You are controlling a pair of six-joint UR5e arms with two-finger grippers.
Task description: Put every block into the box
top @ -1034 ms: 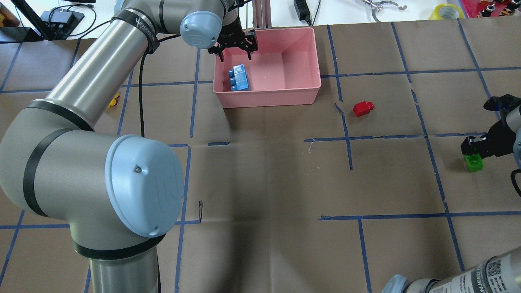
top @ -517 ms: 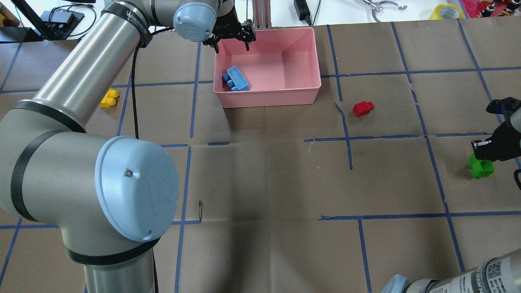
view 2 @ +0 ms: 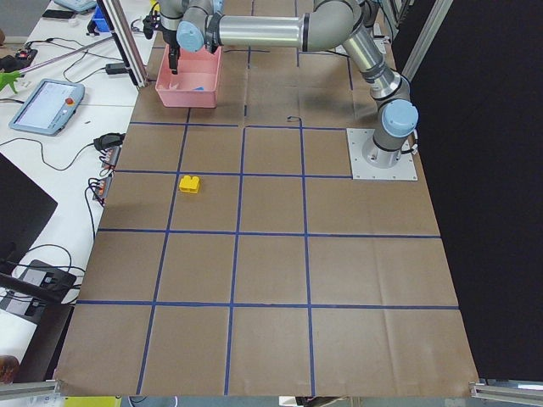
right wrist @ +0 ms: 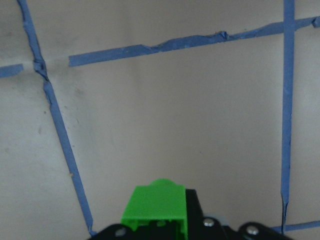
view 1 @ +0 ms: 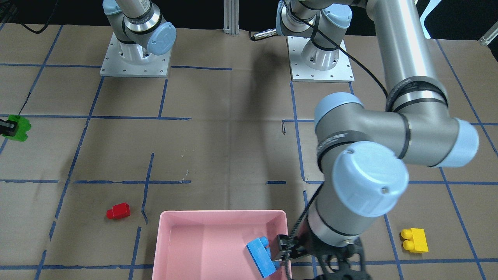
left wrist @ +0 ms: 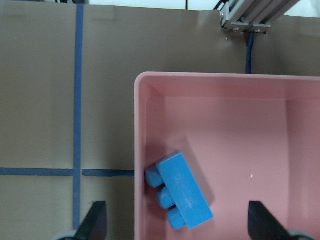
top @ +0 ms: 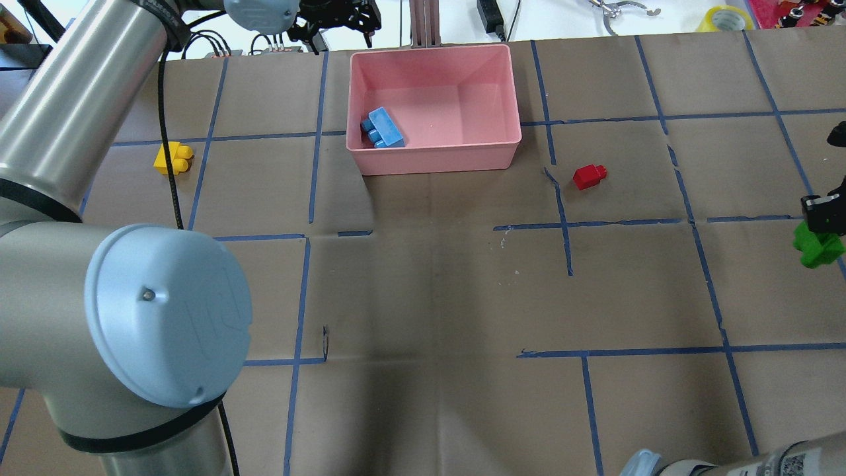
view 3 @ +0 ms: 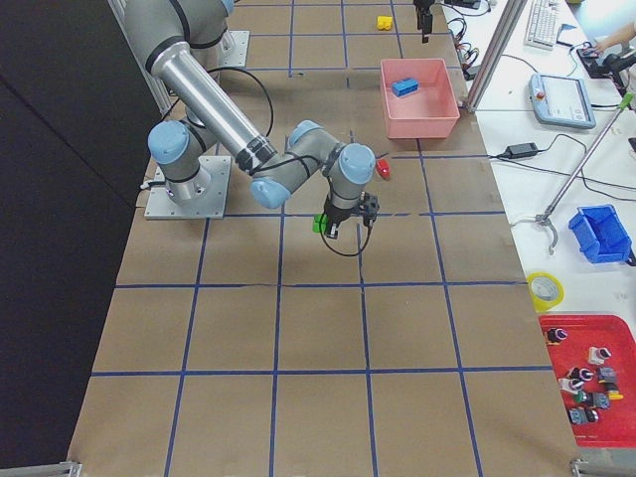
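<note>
Right jaws clamp the small green studded plastic brick [top: 818, 246], carried further toward the bench [top: 429, 297] edge than before. Left jaws, spread wide, have withdrawn beyond the shallow pink plastic tray [top: 436, 158], where the long blue studded brick [top: 383, 127] lies by the near-left corner.

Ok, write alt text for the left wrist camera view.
A blue brick lies askew in a corner of a pink box, seen from above. The left pincer hangs open over it, its fingertips at the bottom edge. Blue-taped brown paper surrounds the box.
</note>
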